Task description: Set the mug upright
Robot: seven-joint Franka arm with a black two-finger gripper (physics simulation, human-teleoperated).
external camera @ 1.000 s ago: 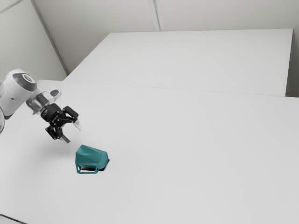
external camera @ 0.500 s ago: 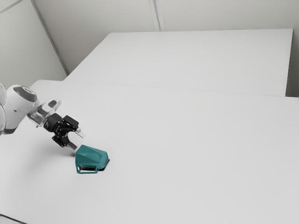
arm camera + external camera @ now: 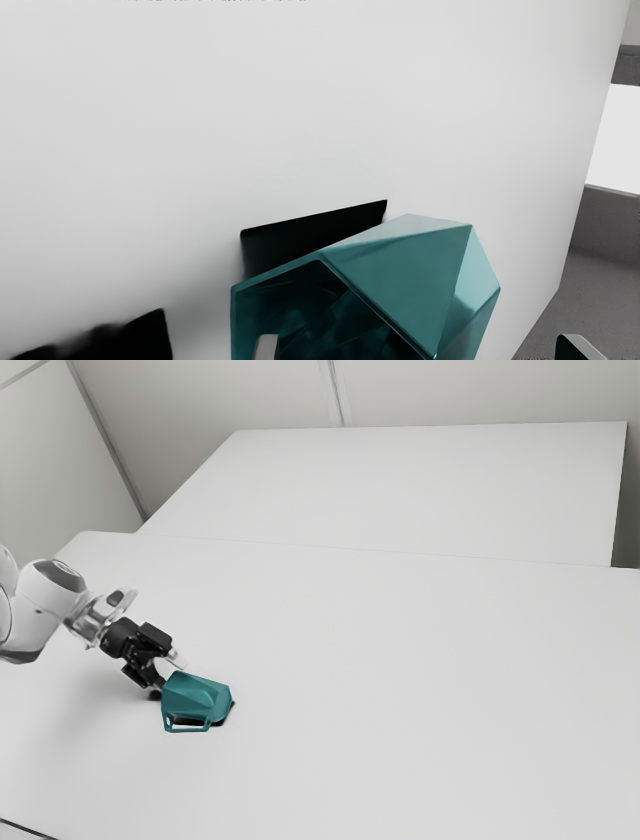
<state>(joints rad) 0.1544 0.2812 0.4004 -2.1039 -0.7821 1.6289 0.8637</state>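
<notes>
The mug [image 3: 197, 698] lies on its side on the desk [image 3: 400, 680], its open mouth facing the end effector [image 3: 169, 675]. The end effector is wide open and holds nothing. One finger [image 3: 267, 347] is at the mug's mouth and the other is past the mug's side, maybe so they can pinch its wall and tip it up.

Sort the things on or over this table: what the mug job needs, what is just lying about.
For the job:
- mug, on its side
- fingers, open, one at the mug's mouth

Just lying about:
- thin dark line, perhaps a cord, at the exterior view's lower left
</notes>
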